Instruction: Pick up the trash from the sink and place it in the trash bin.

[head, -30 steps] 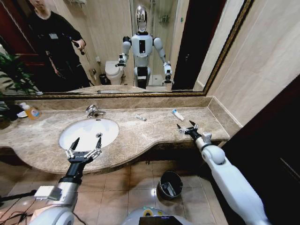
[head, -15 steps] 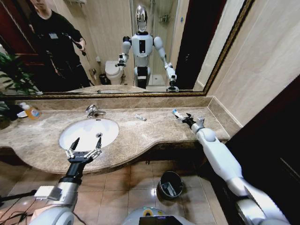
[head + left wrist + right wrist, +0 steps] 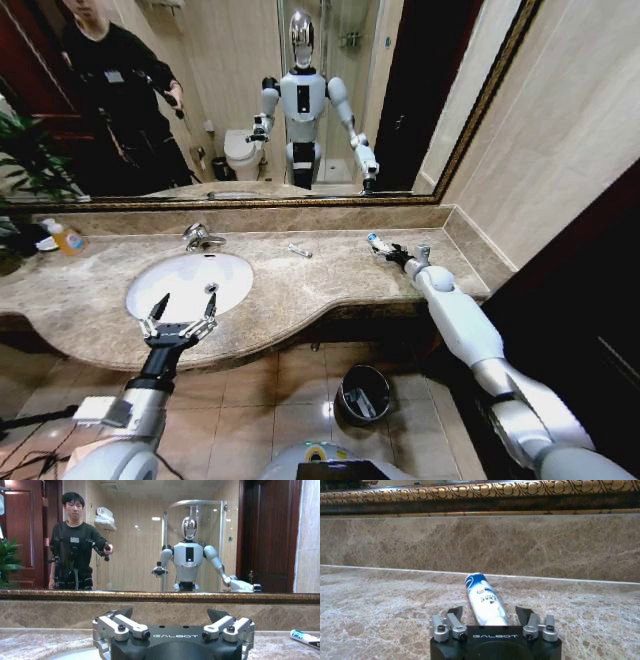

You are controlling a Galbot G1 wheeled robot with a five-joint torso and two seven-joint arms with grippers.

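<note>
A white-blue tube lies on the marble counter near the back wall, right of the sink. My right gripper is open at the tube's near end. In the right wrist view the tube lies lengthwise between the spread fingers of that gripper. A tiny silvery wrapper rests on the counter between faucet and tube. My left gripper hovers open and holding nothing over the sink's front rim; its wrist view shows the gripper and the tube far off. The trash bin stands on the floor below the counter.
A chrome faucet stands behind the basin and an orange-yellow bottle at the counter's far left. A large mirror with a gilded frame runs along the back wall, and a side wall closes the counter's right end.
My right arm has stretched from the counter's front edge toward the back wall, bringing its open gripper up to the white-blue tube. The left arm has not moved.
</note>
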